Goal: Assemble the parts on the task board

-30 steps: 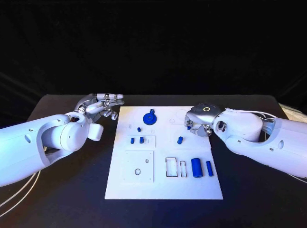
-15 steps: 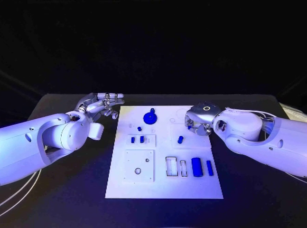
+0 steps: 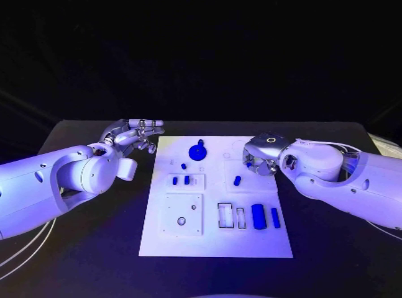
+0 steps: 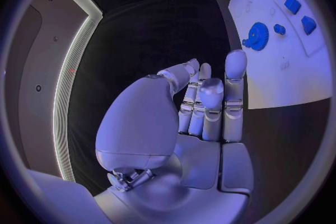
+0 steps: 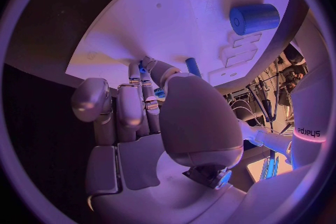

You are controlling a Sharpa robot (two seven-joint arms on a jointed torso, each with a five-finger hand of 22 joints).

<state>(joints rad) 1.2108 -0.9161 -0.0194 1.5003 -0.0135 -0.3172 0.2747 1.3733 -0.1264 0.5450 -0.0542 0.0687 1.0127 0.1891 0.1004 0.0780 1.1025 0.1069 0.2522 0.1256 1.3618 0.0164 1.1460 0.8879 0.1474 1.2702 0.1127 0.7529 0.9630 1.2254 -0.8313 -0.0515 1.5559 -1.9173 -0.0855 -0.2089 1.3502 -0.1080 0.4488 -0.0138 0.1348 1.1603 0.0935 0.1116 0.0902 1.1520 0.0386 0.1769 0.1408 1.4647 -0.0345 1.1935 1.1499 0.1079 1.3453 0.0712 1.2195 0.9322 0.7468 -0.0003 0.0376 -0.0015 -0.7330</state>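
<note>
The board point(image 3: 217, 205) lies in the middle of the black surface point(image 3: 75, 261), long side running from 12 to 6 o'clock. At its 12 o'clock end a blue gear point(image 3: 197, 151) sits on the plate, with a tiny blue peg point(image 3: 184, 166) just toward 6 from it. Below that, two short blue pieces point(image 3: 180, 180) stand in a small oblong panel, and a lone oblong piece point(image 3: 237, 180) lies toward 3 o'clock from them, loose on the white. A larger panel point(image 3: 182, 215) toward 7 o'clock shows two holes that look unfilled. Toward 5 o'clock are outlined slots, two apparently empty, beside a thick cylinder point(image 3: 258, 216) and a slimmer bar point(image 3: 275, 218).

Judging from this, the job is early: most parts lie loose or beside their seats, and the open slots and holes remain to be filled.

The right hand point(image 3: 260, 158) is over the board's 2 o'clock edge, fingers point(image 5: 133, 106) curled down above the plate. In the right wrist view a small blue part point(image 5: 143, 67) shows at their tips, seemingly pinched, though the grip is partly hidden. The left hand point(image 3: 129, 136) hovers off the board at 10 o'clock over the surface, its fingers point(image 4: 210, 103) loosely bent, apart and holding nothing.
</note>
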